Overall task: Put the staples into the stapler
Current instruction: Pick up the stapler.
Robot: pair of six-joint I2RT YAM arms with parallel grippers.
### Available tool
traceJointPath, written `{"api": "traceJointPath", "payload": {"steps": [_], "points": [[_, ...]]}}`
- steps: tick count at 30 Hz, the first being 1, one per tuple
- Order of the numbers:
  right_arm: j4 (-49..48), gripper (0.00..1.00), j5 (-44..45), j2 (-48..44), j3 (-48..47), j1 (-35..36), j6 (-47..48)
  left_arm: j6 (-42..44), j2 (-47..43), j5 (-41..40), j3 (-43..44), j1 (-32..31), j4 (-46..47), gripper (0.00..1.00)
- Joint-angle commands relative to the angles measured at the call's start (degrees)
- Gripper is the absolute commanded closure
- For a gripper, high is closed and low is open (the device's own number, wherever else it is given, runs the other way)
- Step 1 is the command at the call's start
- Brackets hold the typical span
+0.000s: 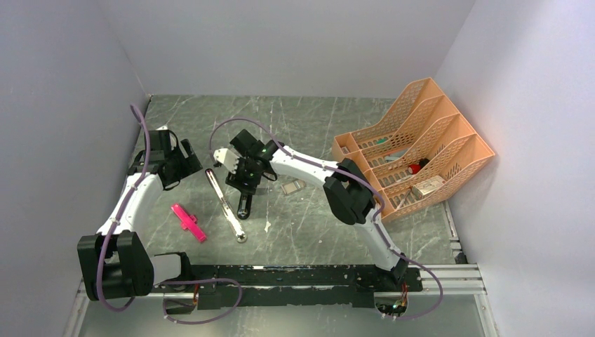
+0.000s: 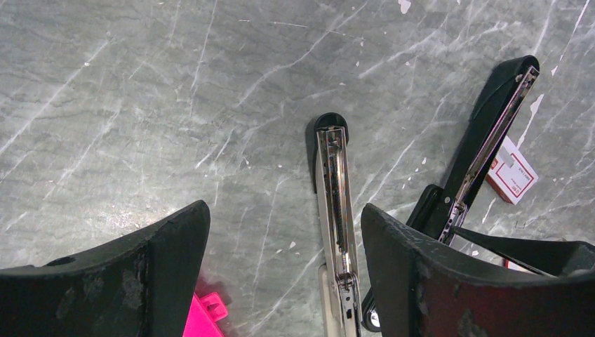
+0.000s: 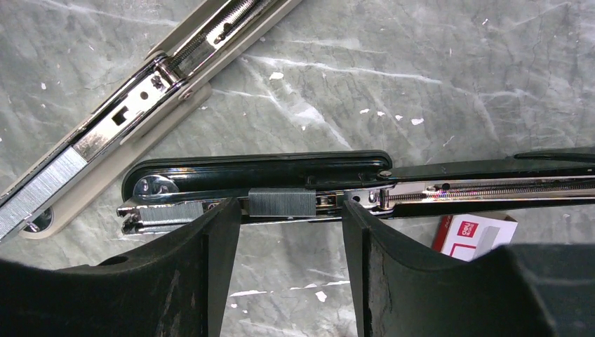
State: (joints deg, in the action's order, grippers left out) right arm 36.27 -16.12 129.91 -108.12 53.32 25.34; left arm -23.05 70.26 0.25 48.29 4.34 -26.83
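Note:
The black stapler (image 3: 259, 165) lies opened flat on the table, chrome rail up. A short silvery staple strip (image 3: 282, 202) sits on the rail, and a second strip (image 3: 168, 215) sits nearer the front end. My right gripper (image 3: 286, 226) is open just above the rail, one finger on each side of the middle strip, holding nothing. The red-and-white staple box (image 3: 471, 235) lies beside the stapler. My left gripper (image 2: 284, 217) is open and empty, hovering left of the black stapler (image 2: 491, 133). From above, the right gripper (image 1: 243, 170) covers most of the stapler (image 1: 244, 205).
A silver-grey stapler (image 1: 226, 205) lies open just left of the black one, staples on its rail (image 3: 42, 189). A pink plastic piece (image 1: 188, 222) lies near the left arm. An orange file rack (image 1: 414, 151) stands at the right. Walls enclose the table.

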Motion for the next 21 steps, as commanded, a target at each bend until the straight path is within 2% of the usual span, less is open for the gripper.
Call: {"api": "traceJointPath", "payload": {"steps": [1, 8, 17, 21], "points": [[1.0, 0.41, -0.2, 1.4, -1.7, 0.0, 0.1, 0.7, -0.8, 0.3, 1.9, -0.4, 0.9, 0.17], [1.7, 0.44, -0.5, 2.3, -2.1, 0.0, 0.2, 0.7, -0.8, 0.1, 1.8, -0.5, 0.9, 0.17], [2.2, 0.58, -0.6, 2.0, -2.4, 0.0, 0.3, 0.8, -0.9, 0.1, 1.8, -0.5, 0.9, 0.17], [2.0, 0.60, -1.2, 0.9, -2.9, 0.0, 0.1, 0.8, -0.8, 0.2, 1.8, -0.5, 0.9, 0.17]]}}
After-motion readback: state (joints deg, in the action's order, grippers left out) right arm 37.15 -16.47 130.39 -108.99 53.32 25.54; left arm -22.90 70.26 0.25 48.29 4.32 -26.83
